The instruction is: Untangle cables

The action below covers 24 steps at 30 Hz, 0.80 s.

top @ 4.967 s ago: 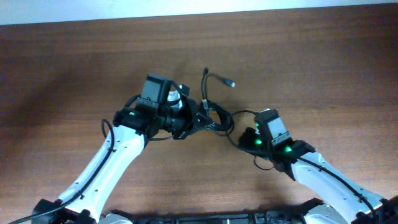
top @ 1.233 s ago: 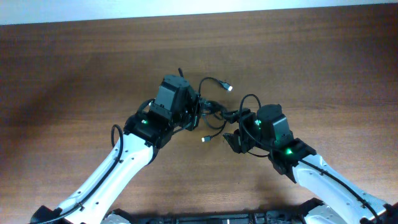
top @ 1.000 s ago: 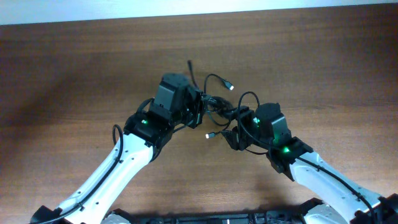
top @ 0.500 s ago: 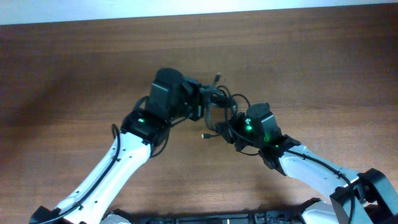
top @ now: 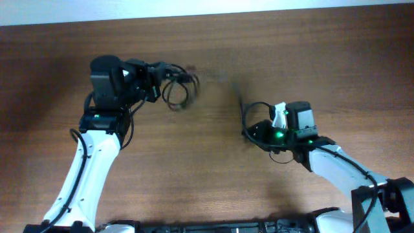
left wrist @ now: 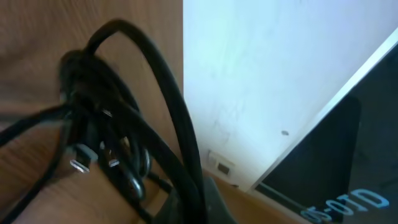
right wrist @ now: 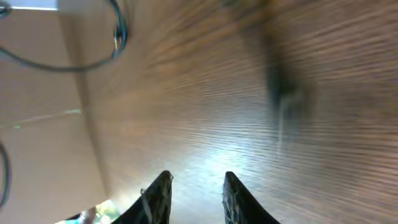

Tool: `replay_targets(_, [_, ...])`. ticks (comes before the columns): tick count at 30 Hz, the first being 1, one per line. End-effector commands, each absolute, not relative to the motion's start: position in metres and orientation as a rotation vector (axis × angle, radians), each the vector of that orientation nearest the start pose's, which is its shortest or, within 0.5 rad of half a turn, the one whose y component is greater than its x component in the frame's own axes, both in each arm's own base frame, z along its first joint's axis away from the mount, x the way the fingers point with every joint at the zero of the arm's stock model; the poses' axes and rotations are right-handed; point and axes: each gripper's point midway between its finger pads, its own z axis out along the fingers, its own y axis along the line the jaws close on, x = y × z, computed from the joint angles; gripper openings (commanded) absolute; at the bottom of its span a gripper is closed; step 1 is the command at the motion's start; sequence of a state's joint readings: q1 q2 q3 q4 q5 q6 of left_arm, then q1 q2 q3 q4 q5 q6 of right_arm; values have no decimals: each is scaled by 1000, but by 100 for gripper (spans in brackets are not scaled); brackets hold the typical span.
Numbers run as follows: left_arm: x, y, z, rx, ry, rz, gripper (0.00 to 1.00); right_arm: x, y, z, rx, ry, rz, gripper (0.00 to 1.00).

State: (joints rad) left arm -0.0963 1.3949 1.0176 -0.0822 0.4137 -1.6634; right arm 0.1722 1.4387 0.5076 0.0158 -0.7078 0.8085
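Cables point(top: 174, 90) sit in a black bunch in my left fingers point(top: 157, 72), which are squeezed tight on them, over the far left part of the brown wooden tabletop point(top: 291, 58). A white wall point(top: 194, 8) runs along the back. My right fingers point(right wrist: 194, 190) are apart and hold nothing. A moment ago both my arms met in the middle; now they are well apart.

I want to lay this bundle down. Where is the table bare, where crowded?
Bare wood: the middle of the brown wooden table, between the left gripper and the right gripper, and the far right corner. Crowded: the thin black cables bunched at the left gripper, and a black cord looping beside the right gripper.
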Motion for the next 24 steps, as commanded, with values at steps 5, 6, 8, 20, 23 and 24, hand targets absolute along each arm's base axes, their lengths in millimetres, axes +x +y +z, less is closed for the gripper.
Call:
replay_targets(5, [413,-144,261,-1377,1876,-1520,0,272,204,97,189,2495,1567,39])
replay_targets(6, [412,-148,260,-1385,1879,-1529,0,270,210,100,159,2486,1580,42])
replay_targets(8, [408,-153,255,-1464,1882,-1544,0,267,225,108,176,2482,1633,44])
replay_targets(20, [390,-185,251,-1631,1920,-1655,0,300,270,106,-550,2049,598,98])
replay_targets(23, [387,-190,252,-1621,1944,-1676,0,306,268,109,-579,1988,459,87])
replay_targets(24, [386,-191,252,-1618,1949,-1677,0,310,267,110,-561,1979,443,85])
